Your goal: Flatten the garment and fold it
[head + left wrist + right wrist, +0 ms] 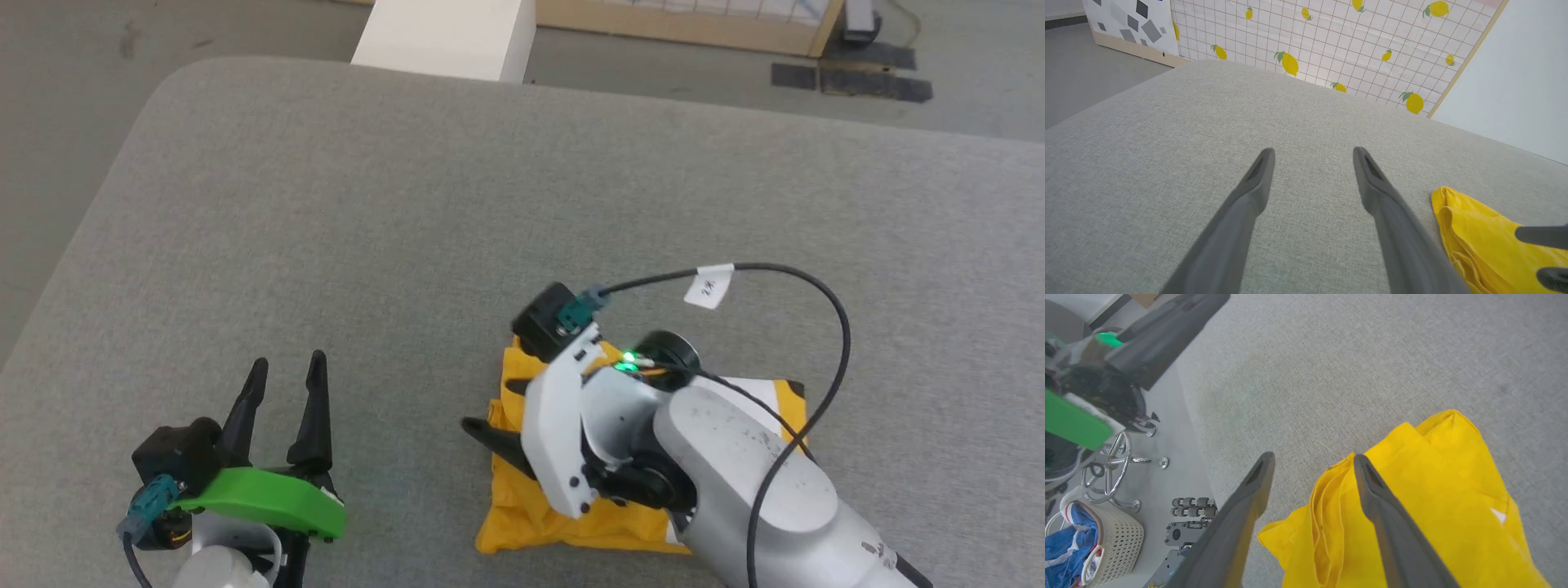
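Note:
The garment (522, 506) lies as a folded mustard-yellow bundle on the grey padded surface (408, 229), partly under my right arm; a white patch shows at its right side. My right gripper (490, 404) points left over the bundle's left edge, jaws apart and holding nothing. From the right wrist, the right gripper (1313, 458) straddles the layered edge of the garment (1437, 477). My left gripper (289, 359) stands open at the lower left, well apart from the cloth. The left wrist view shows the left gripper (1313, 152) above bare surface, with the garment (1478, 237) at the right.
A white block (445, 33) and a wood-framed panel (678, 24) stand beyond the far edge. A lemon-print screen (1331, 36) rises behind the surface. On the floor beside the near edge are a woven basket (1114, 539) with blue cloth and a chrome stool base (1114, 457).

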`<state>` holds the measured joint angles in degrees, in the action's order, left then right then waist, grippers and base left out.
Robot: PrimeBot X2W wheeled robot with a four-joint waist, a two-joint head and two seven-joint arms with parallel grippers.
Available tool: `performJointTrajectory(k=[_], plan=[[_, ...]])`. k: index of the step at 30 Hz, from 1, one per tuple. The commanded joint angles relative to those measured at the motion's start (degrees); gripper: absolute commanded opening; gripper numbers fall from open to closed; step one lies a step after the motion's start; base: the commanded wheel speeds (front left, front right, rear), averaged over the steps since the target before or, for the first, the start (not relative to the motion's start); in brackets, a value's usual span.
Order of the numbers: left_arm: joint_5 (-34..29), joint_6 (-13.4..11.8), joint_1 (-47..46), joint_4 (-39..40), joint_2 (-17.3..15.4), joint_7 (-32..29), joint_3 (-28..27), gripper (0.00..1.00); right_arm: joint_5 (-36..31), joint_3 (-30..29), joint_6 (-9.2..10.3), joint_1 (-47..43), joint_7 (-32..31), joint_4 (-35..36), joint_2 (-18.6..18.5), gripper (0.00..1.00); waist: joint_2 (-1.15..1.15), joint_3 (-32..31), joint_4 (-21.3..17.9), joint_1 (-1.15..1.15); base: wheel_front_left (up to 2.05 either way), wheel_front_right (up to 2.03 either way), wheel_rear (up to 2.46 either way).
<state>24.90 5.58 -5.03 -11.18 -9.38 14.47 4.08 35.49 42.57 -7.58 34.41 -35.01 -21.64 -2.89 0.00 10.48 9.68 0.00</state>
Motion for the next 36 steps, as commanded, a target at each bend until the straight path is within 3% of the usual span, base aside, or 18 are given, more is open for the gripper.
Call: performJointTrajectory(k=[1, 6, 12, 17, 18, 20, 27, 36], plan=[[0.4, 0.3, -0.6, -0.1, -0.5, 0.3, 0.0, 1.00, 0.6, 0.4, 0.09, 1.1, 0.8, 0.9, 0.0, 1.00, 0.00, -1.5, -1.5, 0.00, 0.00, 0.00, 0.00], [-0.2, -0.2, 0.1, 0.3, -1.2, 0.3, -0.2, 1.00, -0.8, -1.6, 0.09, 1.2, 4.5, 4.5, -0.9, 1.00, 0.00, -3.8, -4.5, 0.00, 0.00, 0.00, 0.00], [-2.0, -2.1, 0.7, 1.9, -1.9, 0.4, -1.0, 1.00, -10.0, -12.7, 0.09, -4.1, 9.0, 9.6, -4.8, 1.00, 0.00, -5.7, -8.7, 0.00, 0.00, 0.00, 0.00], [-3.8, -3.0, 1.3, 3.4, -1.9, 0.5, -0.9, 1.00, -16.1, -22.0, 0.09, -12.6, 5.5, 14.0, -5.0, 1.00, 0.00, -6.1, -10.5, 0.00, 0.00, 0.00, 0.00], [-4.2, -3.2, 1.5, 3.8, -1.3, 0.5, -0.8, 1.00, -20.0, -26.5, 0.09, -18.6, 1.2, 15.8, -4.8, 1.00, 0.00, -5.8, -10.8, 0.00, 0.00, 0.00, 0.00], [-4.3, -3.0, 1.5, 3.9, -0.9, 0.5, -0.7, 1.00, -22.1, -28.7, 0.09, -21.9, -1.1, 16.6, -4.3, 1.00, 0.00, -5.4, -10.6, 0.00, 0.00, 0.00, 0.00], [-4.6, -2.1, 1.1, 3.5, -0.3, 0.5, -1.1, 1.00, -26.1, -31.9, 0.09, -28.1, -4.8, 17.1, -2.2, 1.00, 0.00, -3.5, -9.1, 0.00, 0.00, 0.00, 0.00], [-4.7, -1.2, 0.7, 2.5, 0.4, 0.5, -1.6, 1.00, -29.2, -31.9, 0.09, -27.3, -4.7, 10.5, -0.9, 1.00, 0.00, -2.5, -7.7, 0.00, 0.00, 0.00, 0.00]])
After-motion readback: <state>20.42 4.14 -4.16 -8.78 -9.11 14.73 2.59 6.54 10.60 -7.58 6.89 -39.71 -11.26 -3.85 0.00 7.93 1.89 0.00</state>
